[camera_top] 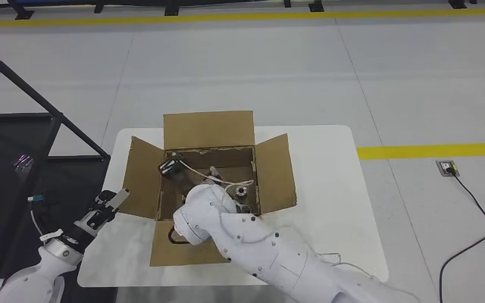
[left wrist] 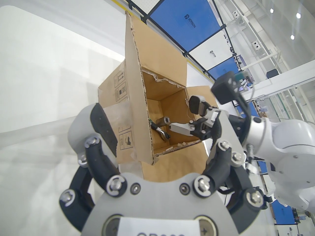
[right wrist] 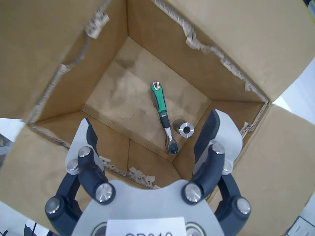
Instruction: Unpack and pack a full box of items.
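Note:
An open cardboard box (camera_top: 208, 129) stands on the white table, its flaps folded outward. On its floor lie a ratchet wrench with a green handle (right wrist: 161, 110) and, beside the wrench's head, a short metal socket (right wrist: 184, 128). My right gripper (right wrist: 150, 121) hangs open inside the box mouth above them, holding nothing. From the left wrist view I see the box (left wrist: 162, 57) side-on, with the wrench (left wrist: 161, 132), the socket (left wrist: 163, 121) and the right gripper (left wrist: 184, 116) over them. My left gripper (camera_top: 110, 203) is open and empty beyond the box's left flap.
The table (camera_top: 318, 151) has bare surface to the right of the box and in front of it. A black metal frame (camera_top: 45, 144) stands just off the table's left side. The right arm's wrist camera (left wrist: 226, 87) and cable sit above the box rim.

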Controlling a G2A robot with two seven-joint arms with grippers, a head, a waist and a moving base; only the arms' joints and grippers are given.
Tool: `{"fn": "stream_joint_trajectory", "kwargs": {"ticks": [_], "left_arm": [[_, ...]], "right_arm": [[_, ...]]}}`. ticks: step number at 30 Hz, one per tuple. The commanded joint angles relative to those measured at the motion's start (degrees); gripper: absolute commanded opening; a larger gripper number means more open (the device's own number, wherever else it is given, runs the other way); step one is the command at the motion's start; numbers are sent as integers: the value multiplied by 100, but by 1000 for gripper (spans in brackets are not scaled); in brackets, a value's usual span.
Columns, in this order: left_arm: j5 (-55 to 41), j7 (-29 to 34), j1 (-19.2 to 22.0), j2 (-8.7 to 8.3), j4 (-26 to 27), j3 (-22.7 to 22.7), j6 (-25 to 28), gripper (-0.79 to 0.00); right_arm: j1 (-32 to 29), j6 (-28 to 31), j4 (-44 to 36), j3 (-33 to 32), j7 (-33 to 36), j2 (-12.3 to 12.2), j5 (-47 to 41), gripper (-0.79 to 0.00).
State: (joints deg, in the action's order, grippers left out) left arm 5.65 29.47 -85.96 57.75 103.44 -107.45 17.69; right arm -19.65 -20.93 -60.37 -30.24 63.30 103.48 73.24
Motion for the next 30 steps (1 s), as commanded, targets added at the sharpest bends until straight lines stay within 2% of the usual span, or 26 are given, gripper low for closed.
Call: {"fn": "stream_joint_trajectory", "kwargs": {"ticks": [1,4,8,12,16,24,26,30], "left_arm": [[0,0,0,0,0,0,0,0],[5,-5,-7,2,22,19,1,0],[128,34,-9,0,167,104,41,0],[12,242,39,-3,284,243,48,0],[68,372,112,-9,395,382,16,0],[385,585,342,-6,512,915,-57,0],[484,651,429,-3,529,1093,-68,0],[539,806,633,10,435,1467,-170,0]], "right_arm": [[-25,25,-16,-13,-41,-1,-18,0],[-152,343,-176,-412,-388,-66,-352,0],[-621,910,-979,-1241,-730,-312,-674,0],[-1494,1427,-2258,-2102,-922,-606,-727,0],[-2540,1453,-3516,-2800,-1319,-792,-822,0],[-2605,1495,-3522,-2836,-1410,-801,-844,0],[-2770,1731,-3699,-3115,-1524,-838,-1215,0],[-3257,2425,-4232,-4098,-1514,-979,-2179,0]]}}
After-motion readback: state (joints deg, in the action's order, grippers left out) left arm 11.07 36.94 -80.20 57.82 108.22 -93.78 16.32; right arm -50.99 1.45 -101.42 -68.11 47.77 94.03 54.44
